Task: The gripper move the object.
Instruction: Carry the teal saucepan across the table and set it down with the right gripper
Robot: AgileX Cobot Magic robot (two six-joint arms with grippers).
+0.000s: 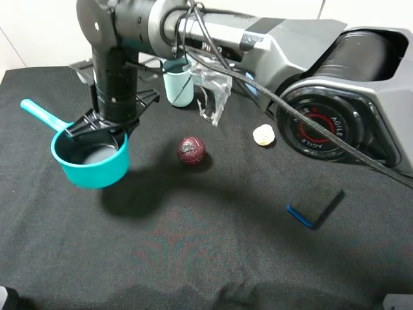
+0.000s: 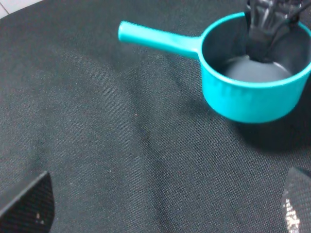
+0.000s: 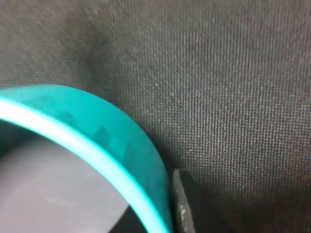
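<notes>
Starting at the near edge of the counter [image 1: 213, 265], a black cloth surface, the left gripper [image 2: 160, 206] hangs idle. Its jaws are spread, with one fingertip showing at each lower corner of the left wrist view and nothing between them. A flat black block with a blue edge [image 1: 314, 206] lies near the front on the right, well apart from the work.

Further in, the saucepan [image 1: 90, 158] is at the left of the counter, with its handle [image 1: 42, 113] pointing away to the far left. Its shadow falls apart from its base, so it is probably held just clear of the cloth. The right gripper [image 1: 97, 131] reaches across the middle and comes down vertically on the far rim. Its jaws pinch the wall, one finger [image 3: 181, 206] outside and the other inside the grey bowl. A dark red ball [image 1: 191, 150] lies near the pan on its right, and a small pale lump [image 1: 263, 135] lies further right.

Farthest back stands a pale cup [image 1: 179, 84], and a crumpled clear bag [image 1: 216, 90] hangs from the right arm, just beside it.

Handling: the pan is rigid and empty, and is likely light. The wall is smooth and thin, so a rim pinch can slip or let the pan swing. The long handle puts weight off-centre. Take hold on the rim close to the handle root, or on the handle itself, and keep the pan level during travel.
</notes>
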